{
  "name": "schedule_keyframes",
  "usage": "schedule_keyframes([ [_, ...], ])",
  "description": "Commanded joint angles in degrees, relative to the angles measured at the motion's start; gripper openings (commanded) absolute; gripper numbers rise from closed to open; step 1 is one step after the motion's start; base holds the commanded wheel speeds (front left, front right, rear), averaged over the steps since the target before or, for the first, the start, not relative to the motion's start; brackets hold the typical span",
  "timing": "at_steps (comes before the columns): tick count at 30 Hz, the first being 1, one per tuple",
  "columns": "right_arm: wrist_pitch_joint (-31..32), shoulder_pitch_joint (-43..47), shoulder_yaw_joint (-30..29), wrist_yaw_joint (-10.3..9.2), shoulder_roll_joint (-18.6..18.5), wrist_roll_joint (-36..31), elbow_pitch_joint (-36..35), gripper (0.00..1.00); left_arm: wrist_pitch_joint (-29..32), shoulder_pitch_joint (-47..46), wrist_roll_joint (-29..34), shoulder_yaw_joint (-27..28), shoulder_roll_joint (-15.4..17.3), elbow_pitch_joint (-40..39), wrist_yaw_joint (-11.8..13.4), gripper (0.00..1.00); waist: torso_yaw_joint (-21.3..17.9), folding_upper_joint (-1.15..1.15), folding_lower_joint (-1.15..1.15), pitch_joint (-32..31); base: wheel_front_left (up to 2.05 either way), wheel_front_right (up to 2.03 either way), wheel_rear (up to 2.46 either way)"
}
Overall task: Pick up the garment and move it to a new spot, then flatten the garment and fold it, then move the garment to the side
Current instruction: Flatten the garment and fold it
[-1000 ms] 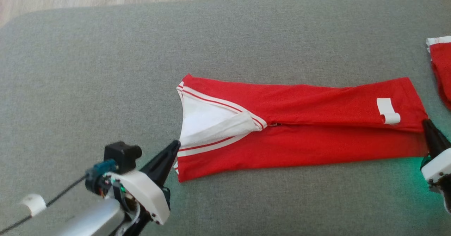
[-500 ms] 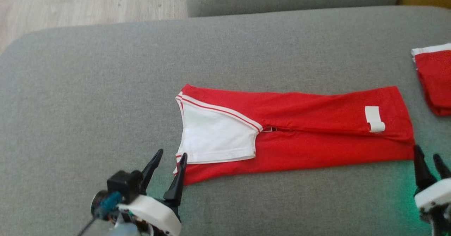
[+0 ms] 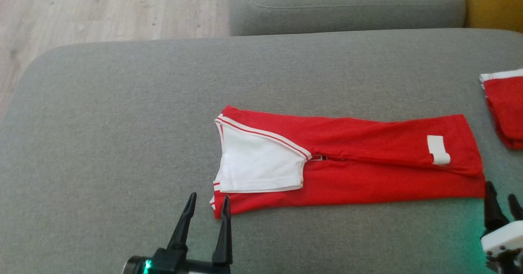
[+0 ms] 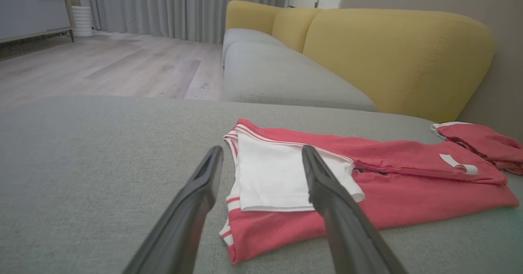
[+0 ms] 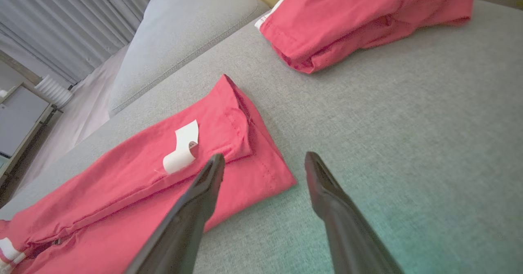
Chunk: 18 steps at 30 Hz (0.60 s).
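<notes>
My left gripper (image 3: pixel 208 196) and right gripper (image 3: pixel 501 190) hover, fingers spread, at the near corners of the folded red garment (image 3: pixel 367 171) on the grey sofa (image 3: pixel 122 122); a shallow pinch may, its layers being hard to read, undo the fold.

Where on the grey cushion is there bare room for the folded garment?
Widest bare stretch: grey cushion left of the red garment, up to its rounded edge. Another strip behind it. Crowded at right, beside the other red cloth.
</notes>
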Motion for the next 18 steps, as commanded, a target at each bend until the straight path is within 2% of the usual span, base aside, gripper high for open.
schedule_keyframes([
  [1, 0.3, -2.1, 0.0, 0.37, -1.1, -1.0, -1.8, 1.00, -0.7, -1.8, 1.5, 2.4, -0.5, -1.7, -0.3, 1.00, 0.8, 0.00, 0.00, -0.1, 0.00, 0.00, 0.00],
  [6, 2.2, -5.9, -4.7, 0.37, -0.7, -4.3, 0.6, 1.00, -0.7, -0.4, 6.0, 2.9, -3.1, -1.0, -2.3, 1.00, 3.0, 0.00, 0.00, 0.3, 0.00, 0.00, 0.00],
  [12, 4.6, -11.5, -9.5, 0.37, -0.6, -8.7, 7.3, 1.00, -0.7, -0.6, 9.0, 4.1, -4.8, 0.0, -4.6, 1.00, 4.8, 0.00, 0.00, 2.1, 0.00, 0.00, 0.00],
  [18, 7.6, -15.0, -11.5, 0.37, 0.3, -11.2, 14.2, 1.00, -0.7, -1.1, 10.9, 5.5, -6.2, 0.6, -6.3, 1.00, 5.5, 0.00, 0.00, 3.1, 0.00, 0.00, 0.00],
])
